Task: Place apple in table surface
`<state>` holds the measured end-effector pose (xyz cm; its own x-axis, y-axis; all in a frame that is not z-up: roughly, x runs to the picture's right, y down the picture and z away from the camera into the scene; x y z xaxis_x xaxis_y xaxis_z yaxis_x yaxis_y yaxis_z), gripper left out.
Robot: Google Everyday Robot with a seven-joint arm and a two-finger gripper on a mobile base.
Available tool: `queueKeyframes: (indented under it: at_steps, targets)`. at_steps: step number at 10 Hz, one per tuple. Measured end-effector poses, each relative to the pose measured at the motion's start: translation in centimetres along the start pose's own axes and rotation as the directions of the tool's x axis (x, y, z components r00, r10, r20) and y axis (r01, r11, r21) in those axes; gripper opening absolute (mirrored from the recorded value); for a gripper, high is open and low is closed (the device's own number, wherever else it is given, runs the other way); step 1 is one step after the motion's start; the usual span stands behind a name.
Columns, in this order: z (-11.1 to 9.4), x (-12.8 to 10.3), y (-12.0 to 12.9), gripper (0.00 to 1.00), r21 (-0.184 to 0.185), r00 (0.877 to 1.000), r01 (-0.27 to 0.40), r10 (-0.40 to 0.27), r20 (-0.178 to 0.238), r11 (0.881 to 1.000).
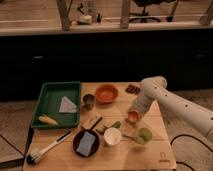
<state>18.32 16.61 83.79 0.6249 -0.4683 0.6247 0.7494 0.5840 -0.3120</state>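
Observation:
The small orange-red apple sits at the tip of my gripper, which is shut on it just above the table surface, right of centre. The white arm reaches in from the right and slants down to the left. The apple hangs between the orange bowl behind it and the pale green round object in front of it. Whether the apple touches the light tan planks cannot be told.
A green tray on the left holds a white cloth and a yellow item. A metal cup, a white cup, a black pan, a brush and a dark item lie around.

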Motion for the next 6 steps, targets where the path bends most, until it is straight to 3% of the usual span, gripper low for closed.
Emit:
queueKeyframes:
  at_steps: [2,3,6]
  targets:
    - [0.5,0.42,-0.28,0.01,0.004,1.0,-0.005,0.005,0.007,1.0]
    - [0.61,0.68,-0.41,0.07,0.006,1.0,-0.012,0.012,0.01,1.0]
    - [0.59,1.11,-0.26,0.37,0.0,1.0,-0.025,0.025,0.018,1.0]
